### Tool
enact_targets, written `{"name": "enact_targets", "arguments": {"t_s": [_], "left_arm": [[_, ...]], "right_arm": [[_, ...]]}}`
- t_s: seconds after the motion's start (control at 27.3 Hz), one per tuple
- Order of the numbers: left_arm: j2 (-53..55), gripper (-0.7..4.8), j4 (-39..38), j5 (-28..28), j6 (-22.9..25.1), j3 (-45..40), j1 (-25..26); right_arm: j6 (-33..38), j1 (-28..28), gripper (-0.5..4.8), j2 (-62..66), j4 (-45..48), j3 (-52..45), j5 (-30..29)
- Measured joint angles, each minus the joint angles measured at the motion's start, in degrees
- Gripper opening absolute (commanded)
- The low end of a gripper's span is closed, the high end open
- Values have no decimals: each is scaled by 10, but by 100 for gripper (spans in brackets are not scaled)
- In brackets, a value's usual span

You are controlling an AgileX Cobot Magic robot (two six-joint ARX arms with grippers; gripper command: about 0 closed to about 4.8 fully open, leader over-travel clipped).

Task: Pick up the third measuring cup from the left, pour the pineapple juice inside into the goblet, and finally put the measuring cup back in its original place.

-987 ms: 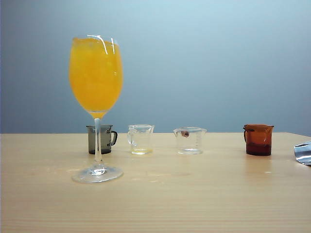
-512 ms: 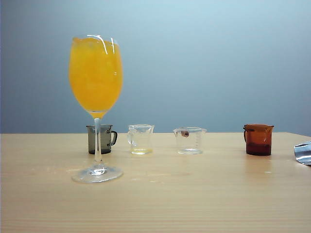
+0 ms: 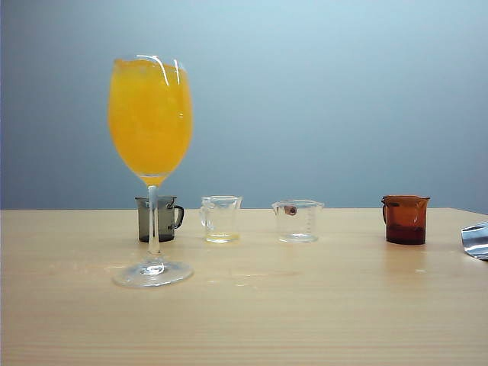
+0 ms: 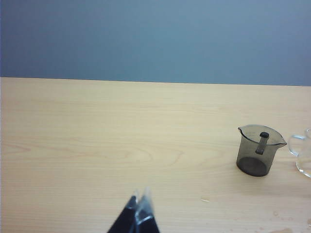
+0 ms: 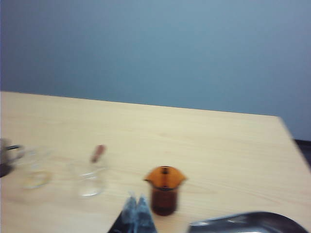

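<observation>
Unmoved: left fingers [image 4: 129, 217], right fingers [image 5: 130, 212], closed

The bench [image 3: 320, 305] is pale wood with a fine grain and a smooth, faintly sheeny finish. The goblet [image 3: 151, 168] and the third measuring cup [image 3: 297, 221] look like glossy clear glass or plastic; a shiny metallic sheet [image 3: 476, 240] lies at the bench's right edge.

Pale wood table [image 3: 320, 305]. Far row, left to right: grey cup [image 3: 162, 219], clear handled cup [image 3: 221, 218], third measuring cup [image 3: 297, 220], amber cup [image 3: 405, 219]. Goblet [image 3: 151, 168] stands nearer, at left; a shiny piece [image 3: 476, 239] lies at right edge.
</observation>
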Motion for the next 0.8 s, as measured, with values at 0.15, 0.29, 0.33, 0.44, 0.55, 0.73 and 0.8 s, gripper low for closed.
{"name": "enact_targets", "arguments": {"t_s": [0.15,0.29,0.33,0.44,0.55,0.73,0.8], "left_arm": [[0,-3,0,0,0,0,0],[0,-3,0,0,0,0,0],[0,-3,0,0,0,0,0],[0,-3,0,0,0,0,0],[0,-3,0,0,0,0,0],[0,-3,0,0,0,0,0],[0,-3,0,0,0,0,0]], "right_arm": [[0,-34,-5,-1,0,-12,1],[0,-106,-6,-31,-2,-43,-70],[0,-132,-5,-47,-2,-55,-97],[-1,-205,-5,-73,1,-78,-177],[0,-245,-5,-74,15,-93,-197],[-1,-272,-5,-74,59,-136,-201],[0,-274,-5,-74,82,-151,-203]]}}
